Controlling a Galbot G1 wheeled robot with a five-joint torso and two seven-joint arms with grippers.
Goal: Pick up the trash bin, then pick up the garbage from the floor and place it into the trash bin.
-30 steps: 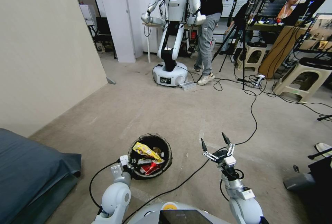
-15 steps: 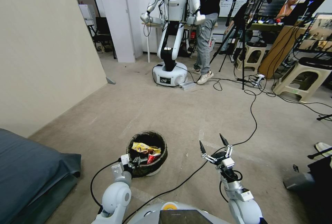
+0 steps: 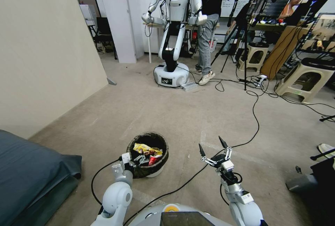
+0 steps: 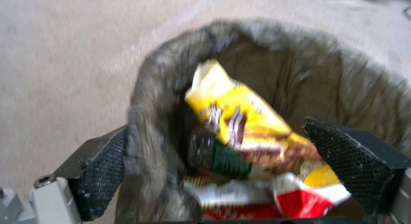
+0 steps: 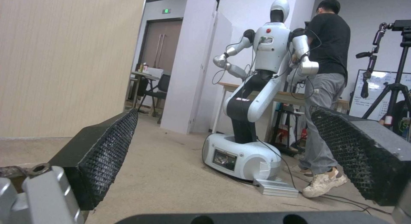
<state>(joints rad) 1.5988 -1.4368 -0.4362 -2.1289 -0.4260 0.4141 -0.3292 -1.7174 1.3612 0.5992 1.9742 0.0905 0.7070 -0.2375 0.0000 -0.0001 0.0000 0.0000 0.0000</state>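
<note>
The trash bin, white with a dark liner bag over its rim, stands on the carpet just ahead of me, left of centre. Inside lies garbage: a yellow snack wrapper and red-and-white wrappers. My left gripper is at the bin's near rim. In the left wrist view the left gripper is open and straddles the rim, one finger outside and one over the yellow wrapper and red-and-white wrapper. My right gripper is open and holds nothing, hovering to the right of the bin; the right wrist view shows this gripper with spread fingers.
A black cable runs over the floor between bin and right arm. A dark blue cushion lies at the left by a beige wall. Farther off stand a white robot, tripods, stools and more cables.
The bin has come down and away from the camera and now shows its white base. The right gripper has drifted slightly left.
</note>
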